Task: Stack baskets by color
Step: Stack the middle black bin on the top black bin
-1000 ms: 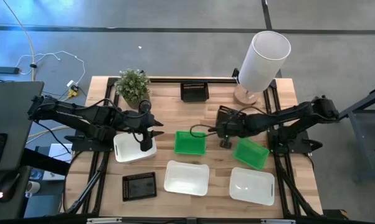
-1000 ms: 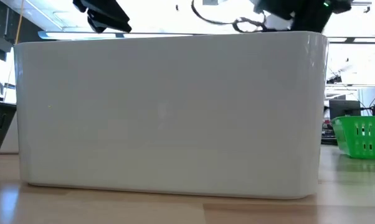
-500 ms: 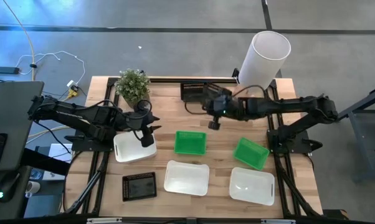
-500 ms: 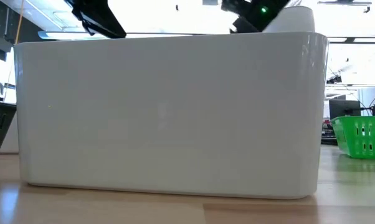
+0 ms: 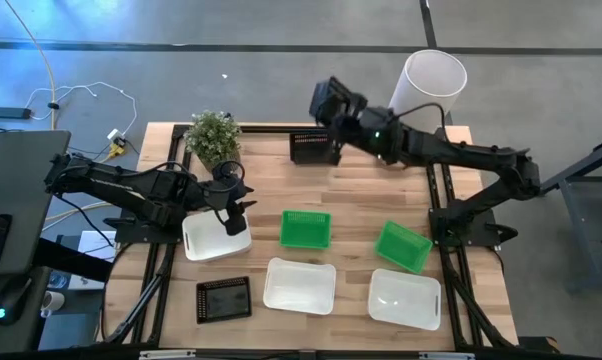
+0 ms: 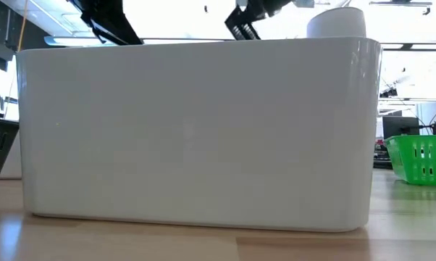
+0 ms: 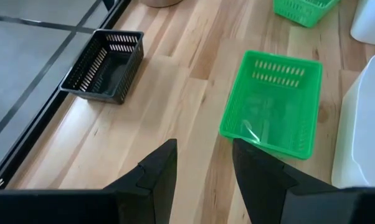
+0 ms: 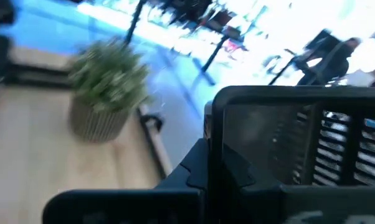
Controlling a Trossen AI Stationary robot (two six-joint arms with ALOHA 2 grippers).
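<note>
My right gripper [image 5: 321,100] hangs high over the table's far edge, shut on a black slotted basket [image 8: 299,137], which also shows in the low view [image 6: 241,29]. Below it a second black basket [image 5: 313,148] rests on the wood. A third black basket [image 5: 224,298] lies near the front left. Two green baskets [image 5: 306,229] [image 5: 402,246] sit mid-table. Three white baskets [image 5: 216,238] [image 5: 299,285] [image 5: 405,298] lie nearer the front. My left gripper [image 7: 203,168] stands open above the left white basket's far right corner, with nothing between its fingers. My right gripper holds the black basket at one end wall [image 8: 220,124], beside a corner; my own fingers [image 8: 206,155] hide the exact place. They come nearly level, pointing toward the table's left. The basket is lifted clear, high above the table.
A potted plant [image 5: 213,135] stands at the far left and a tall white cylinder lamp [image 5: 426,95] at the far right. In the low view the middle white basket [image 6: 196,130] fills most of the picture. Bare wood lies between the far black basket and the green baskets.
My right gripper has risen from between the two green baskets and swung toward the far edge, to above the far black basket, tipping from pointing steeply down to nearly level. It has stayed shut. My left gripper has tipped a little in place.
</note>
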